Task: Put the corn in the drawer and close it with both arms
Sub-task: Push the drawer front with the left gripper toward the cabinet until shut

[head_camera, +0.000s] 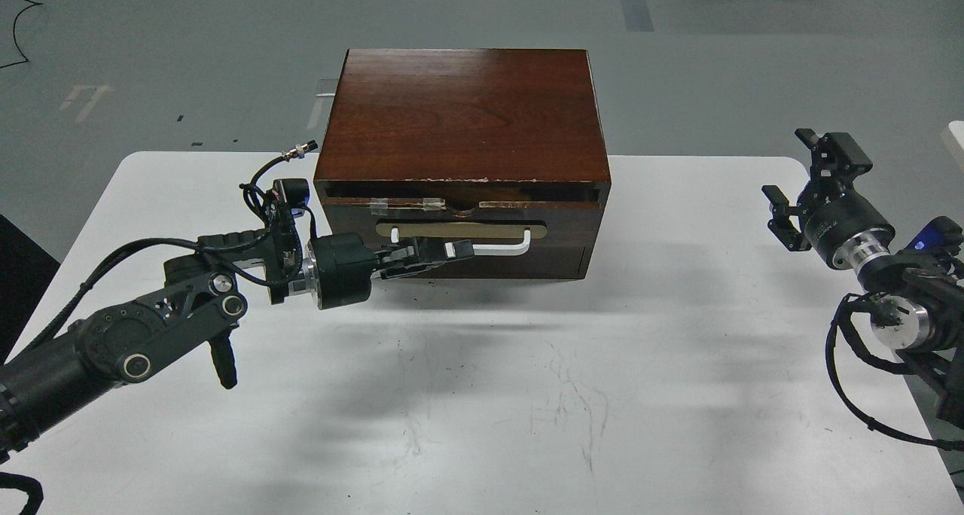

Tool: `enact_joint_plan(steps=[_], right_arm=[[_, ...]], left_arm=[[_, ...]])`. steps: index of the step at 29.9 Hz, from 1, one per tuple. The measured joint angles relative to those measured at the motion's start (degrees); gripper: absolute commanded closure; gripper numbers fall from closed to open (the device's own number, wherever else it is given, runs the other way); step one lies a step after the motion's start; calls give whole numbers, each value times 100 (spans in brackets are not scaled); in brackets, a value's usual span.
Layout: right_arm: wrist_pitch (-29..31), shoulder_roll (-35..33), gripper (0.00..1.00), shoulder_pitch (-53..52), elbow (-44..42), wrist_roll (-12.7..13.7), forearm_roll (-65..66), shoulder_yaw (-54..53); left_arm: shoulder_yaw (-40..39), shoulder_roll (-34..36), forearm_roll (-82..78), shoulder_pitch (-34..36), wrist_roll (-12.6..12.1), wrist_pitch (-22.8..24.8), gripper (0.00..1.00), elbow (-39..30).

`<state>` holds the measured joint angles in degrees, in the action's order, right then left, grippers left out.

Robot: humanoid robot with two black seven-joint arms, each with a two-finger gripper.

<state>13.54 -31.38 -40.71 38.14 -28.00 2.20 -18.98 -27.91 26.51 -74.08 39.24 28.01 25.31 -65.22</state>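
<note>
The dark brown cabinet [463,116] stands at the back middle of the white table [678,364]. Its drawer [557,236] looks pushed in, with only a thin dark gap under the chipped top edge. The tan oval plate [459,231] and the white bar handle [501,245] show on its front. My left gripper [444,259] reaches in from the left, its fingers close together on the left half of the handle. My right gripper [794,176] is open and empty, held above the table's right edge, far from the cabinet. The corn is out of view.
The plain dark panel [557,263] sits below the drawer front. Left arm cables [263,187] loop up next to the cabinet's left side. The near table surface bears only scuff marks. Grey floor lies beyond the table.
</note>
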Motion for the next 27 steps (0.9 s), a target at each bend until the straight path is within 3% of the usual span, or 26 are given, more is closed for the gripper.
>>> enact_joint_plan(steps=[19, 21, 23, 27], right_arm=[[0, -1, 2, 36, 1, 0, 0, 0], [0, -1, 2, 43, 1, 0, 0, 0], [0, -1, 2, 50, 1, 0, 0, 0], [0, 0, 2, 54, -41, 0, 0, 0]], left_arm=[[22, -260, -2, 224, -2, -163, 93, 379], [35, -255, 11, 224, -3, -143, 84, 347], [50, -215, 27, 222, -3, -104, 55, 263], [105, 78, 43, 36, -3, -52, 31, -523]])
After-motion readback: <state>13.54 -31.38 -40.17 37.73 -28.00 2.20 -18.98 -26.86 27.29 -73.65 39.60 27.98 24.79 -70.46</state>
